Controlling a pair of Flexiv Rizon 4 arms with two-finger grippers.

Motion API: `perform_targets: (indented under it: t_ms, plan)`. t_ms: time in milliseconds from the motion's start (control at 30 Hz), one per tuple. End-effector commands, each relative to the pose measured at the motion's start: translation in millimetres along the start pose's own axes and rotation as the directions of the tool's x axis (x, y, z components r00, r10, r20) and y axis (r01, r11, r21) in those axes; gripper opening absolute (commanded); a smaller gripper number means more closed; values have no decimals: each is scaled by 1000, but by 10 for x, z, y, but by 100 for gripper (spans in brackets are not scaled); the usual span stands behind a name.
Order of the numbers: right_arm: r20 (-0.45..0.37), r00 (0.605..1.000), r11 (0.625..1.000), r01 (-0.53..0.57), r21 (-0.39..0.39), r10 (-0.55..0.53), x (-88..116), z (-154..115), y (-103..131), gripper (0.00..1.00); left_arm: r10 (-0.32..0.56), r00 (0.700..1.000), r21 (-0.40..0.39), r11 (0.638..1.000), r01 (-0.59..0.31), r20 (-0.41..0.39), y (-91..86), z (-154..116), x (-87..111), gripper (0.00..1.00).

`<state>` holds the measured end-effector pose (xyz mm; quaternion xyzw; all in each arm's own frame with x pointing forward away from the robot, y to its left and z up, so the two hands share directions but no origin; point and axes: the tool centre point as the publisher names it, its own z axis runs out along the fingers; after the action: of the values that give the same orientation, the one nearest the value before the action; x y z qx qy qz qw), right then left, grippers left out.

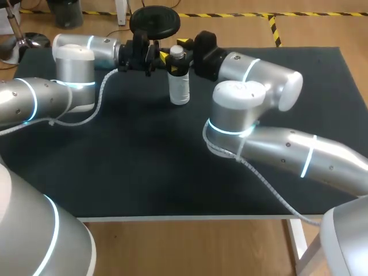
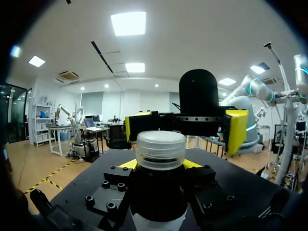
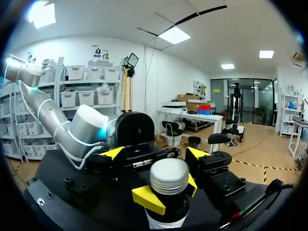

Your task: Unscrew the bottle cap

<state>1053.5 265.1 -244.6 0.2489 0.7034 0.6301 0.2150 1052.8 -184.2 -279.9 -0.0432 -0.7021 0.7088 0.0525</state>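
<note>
A white bottle (image 1: pixel 179 85) with a dark shoulder stands upright near the far edge of the table, topped by a pale cap (image 1: pixel 176 52). My left gripper (image 1: pixel 170 62) comes in from the left and is shut on the bottle's dark shoulder (image 2: pixel 159 192), just below the cap (image 2: pixel 161 150). My right gripper (image 1: pixel 183 46) comes in from the right at cap height. Its yellow fingers (image 2: pixel 236 130) stand open to either side of the cap (image 3: pixel 169 175), and in the right wrist view a gap shows on both sides.
A black mat (image 1: pixel 144 167) covers the table, whose front edge runs along the near side. My left arm's elbow (image 1: pixel 75 69) hangs over the far left of the mat. The right arm's elbow (image 1: pixel 238 109) sits right of the bottle.
</note>
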Motion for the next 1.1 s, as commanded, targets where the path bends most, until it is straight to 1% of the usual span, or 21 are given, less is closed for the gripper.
perform_targets:
  t_ms: [33,200,233,267,300,333,633,833,867,967,1100]
  plan:
    - [-4,1000,1000,-1,1,1,8,29,-3,46,0,1000,-1,1000,0,1,-9,9,-10,0]
    - [-4,1000,1000,-2,2,2,3,35,-11,45,0,1000,-1,1000,0,1,-9,9,-10,0]
    - [-4,1000,1000,-2,3,2,-2,34,-14,46,0,1000,-1,1000,0,1,-9,9,-10,0]
    - [-3,1000,1000,-1,5,1,-11,35,-18,58,0,1000,-1,1000,0,1,-9,9,-10,0]
    - [-4,1000,1000,1,9,-1,-18,36,-20,83,0,1000,-1,1000,0,1,-9,9,-10,0]
    - [-4,1000,1000,3,13,-3,-20,35,-20,100,0,1000,-1,1000,0,1,-9,9,-10,0]
    - [3,1000,999,28,42,-29,-99,24,-23,100,0,1000,-1,1000,0,1,-9,9,-10,0]
    - [20,997,994,71,79,-73,-149,54,-11,100,0,1000,-1,1000,0,1,-9,9,-10,0]
    - [21,997,994,70,78,-72,-153,58,-10,98,0,1000,-1,1000,0,1,-9,9,-10,0]
    - [26,996,993,83,85,-85,-171,76,-1,100,0,1000,-1,1000,0,1,-9,9,-10,0]
    - [30,996,993,87,86,-90,-181,81,12,98,0,1000,-1,1000,0,1,-9,9,-10,0]
